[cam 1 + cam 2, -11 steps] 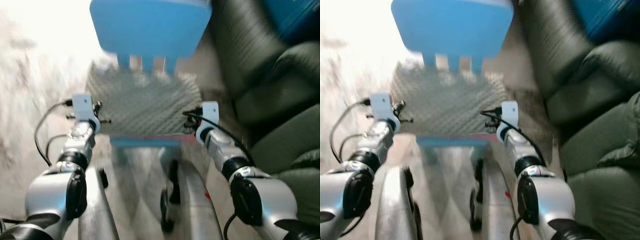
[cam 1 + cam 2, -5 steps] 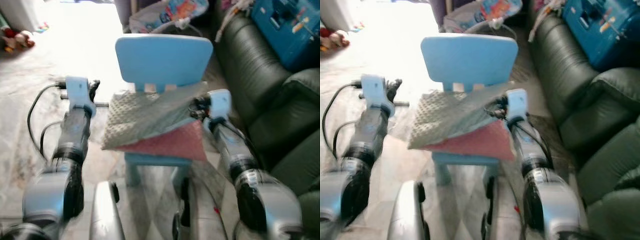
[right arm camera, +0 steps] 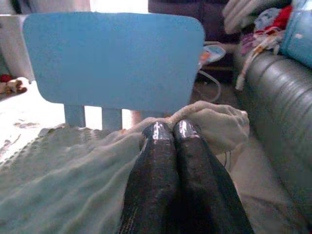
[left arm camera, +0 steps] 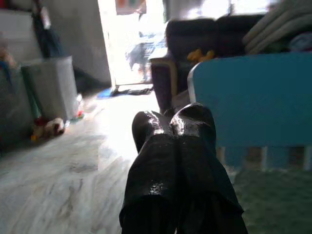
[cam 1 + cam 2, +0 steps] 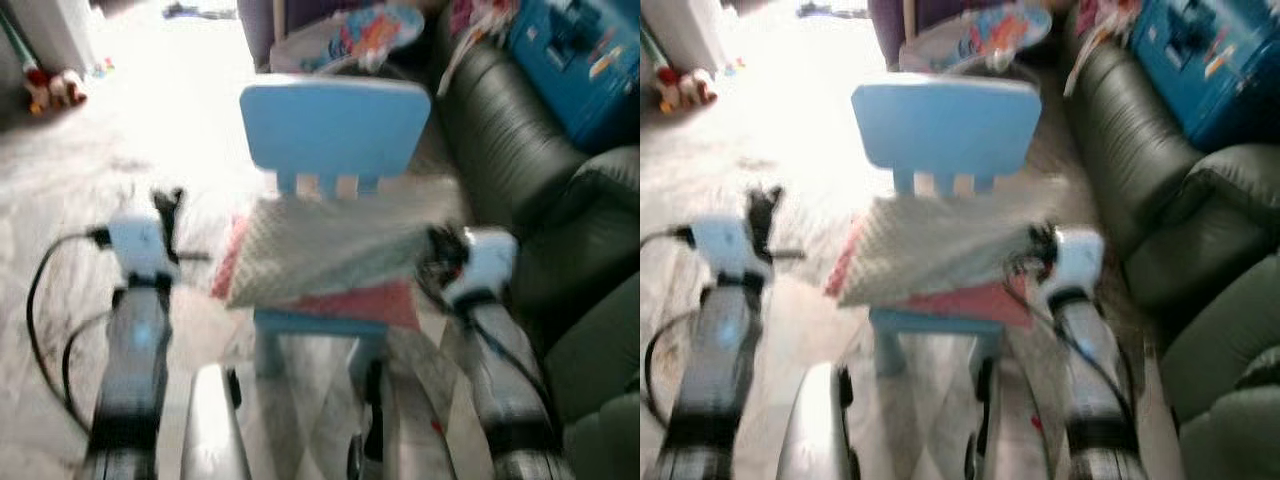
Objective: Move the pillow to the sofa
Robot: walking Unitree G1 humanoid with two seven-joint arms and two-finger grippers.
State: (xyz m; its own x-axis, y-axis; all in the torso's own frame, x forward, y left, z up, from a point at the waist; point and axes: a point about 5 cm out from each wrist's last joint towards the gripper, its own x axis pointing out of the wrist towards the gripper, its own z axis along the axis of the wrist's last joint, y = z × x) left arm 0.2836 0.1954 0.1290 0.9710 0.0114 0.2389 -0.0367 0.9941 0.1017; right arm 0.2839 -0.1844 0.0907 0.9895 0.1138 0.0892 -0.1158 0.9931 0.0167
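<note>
The grey-green pillow lies on a pink one on the seat of a small blue chair [image 5: 335,125]. My right gripper [image 5: 437,252] is at the pillow's right corner, and the right wrist view shows it shut [image 3: 168,131] on a bunched fold of the pillow [image 3: 73,170]. The left gripper [image 5: 168,205] hovers left of the pillow, apart from it, with its fingers [image 4: 156,131] pressed together on nothing. The dark green leather sofa [image 5: 530,160] stands just right of the chair.
A blue box [image 5: 580,50] lies on the sofa's far end. Behind the chair is a colourful baby bouncer [image 5: 350,35]. Toys [image 5: 55,88] lie on the pale marble floor [image 5: 70,200] at far left. My own legs show below the chair.
The view has shifted and is blurred. The right gripper took hold of the pillow's right corner and raised it; the pillow now is tilted, higher on the right. The left gripper sits further from the pillow.
</note>
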